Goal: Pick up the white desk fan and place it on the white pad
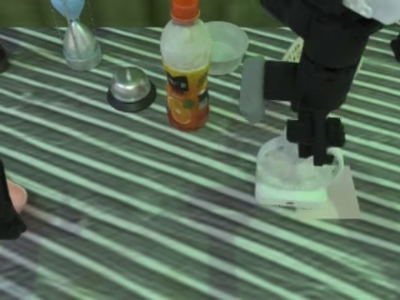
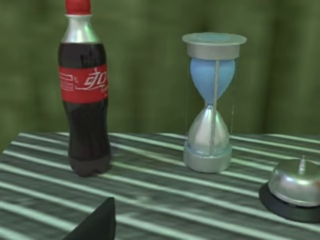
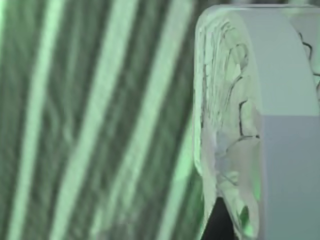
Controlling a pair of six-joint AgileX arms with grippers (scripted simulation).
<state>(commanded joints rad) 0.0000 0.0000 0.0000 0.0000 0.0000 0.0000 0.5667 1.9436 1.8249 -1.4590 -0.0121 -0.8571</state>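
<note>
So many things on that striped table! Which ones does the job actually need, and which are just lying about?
In the job:
white desk fan
white pad
right end effector, over the fan

Just lying about:
orange juice bottle
clear bowl
bell
hourglass
cola bottle

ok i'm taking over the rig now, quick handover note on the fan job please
Right hand: down over the white desk fan, at its back rim; whether it grips cannot be seen.
Left hand: parked at the table's left edge.
Fan: upright on the table's right side, overlapping the left part of the white pad.
Done: fan brought partly over the pad.
Left: set it properly on the pad, release, lift the right arm clear.
</note>
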